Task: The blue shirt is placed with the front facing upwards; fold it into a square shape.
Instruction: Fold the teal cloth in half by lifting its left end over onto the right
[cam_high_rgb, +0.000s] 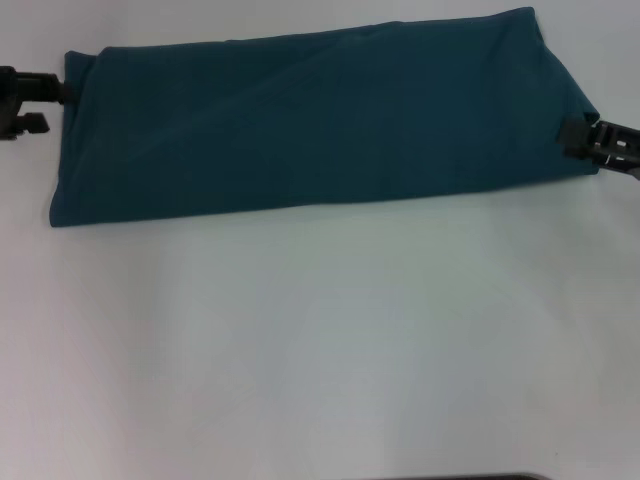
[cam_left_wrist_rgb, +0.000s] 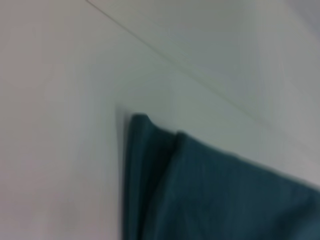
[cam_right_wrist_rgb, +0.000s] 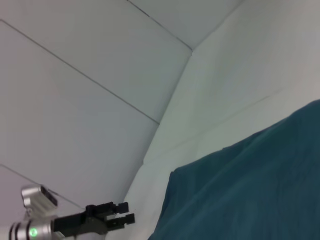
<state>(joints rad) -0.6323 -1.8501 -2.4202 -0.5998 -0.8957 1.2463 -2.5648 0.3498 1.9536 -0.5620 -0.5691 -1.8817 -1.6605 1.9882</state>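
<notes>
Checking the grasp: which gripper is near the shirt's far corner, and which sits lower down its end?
The left gripper hovers above the shirt near its far corner; the right gripper sits partway down the opposite end.

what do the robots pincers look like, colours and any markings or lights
Both are black. The left pincer, at the blue shirt's left end, has blocky fingers; the right wrist view shows a silver wrist section with a green light behind it. The right pincer carries white markings.

A plain white desk (cam_high_rgb: 320, 350) is seen, on which the blue shirt (cam_high_rgb: 320, 125) is laid flat, folded into a long band near the far edge.
</notes>
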